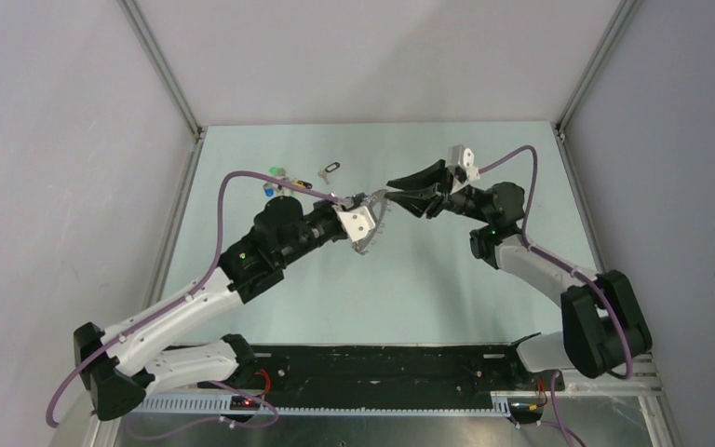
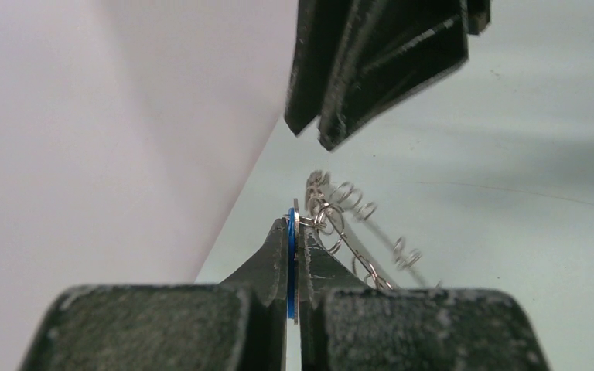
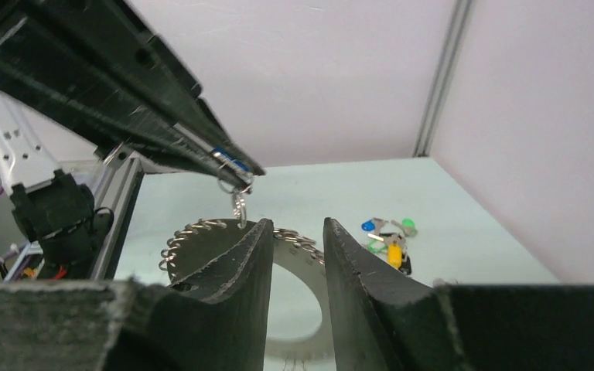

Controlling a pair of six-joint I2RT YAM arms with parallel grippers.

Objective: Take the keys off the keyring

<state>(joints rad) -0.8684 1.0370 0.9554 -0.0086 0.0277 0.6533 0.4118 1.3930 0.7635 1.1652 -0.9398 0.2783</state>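
The keyring (image 3: 294,246) is a flat grey hoop edged with many small wire rings. It hangs in the air from a small ring (image 3: 240,205) under a blue-headed key (image 3: 228,161). My left gripper (image 2: 294,222) is shut on that key (image 2: 291,251), with the hoop's wire rings (image 2: 340,210) just right of the fingertips. My right gripper (image 3: 298,224) is open, its tips at the hoop's top edge and the grey band showing between them. From above, the left gripper (image 1: 363,209) and right gripper (image 1: 393,193) meet over the keyring (image 1: 375,233).
A loose pile of keys with blue, green and yellow heads (image 3: 390,236) lies on the pale green table (image 1: 447,279), also seen from above (image 1: 282,182). A single key on a black loop (image 1: 329,169) lies beside it. White walls enclose the table.
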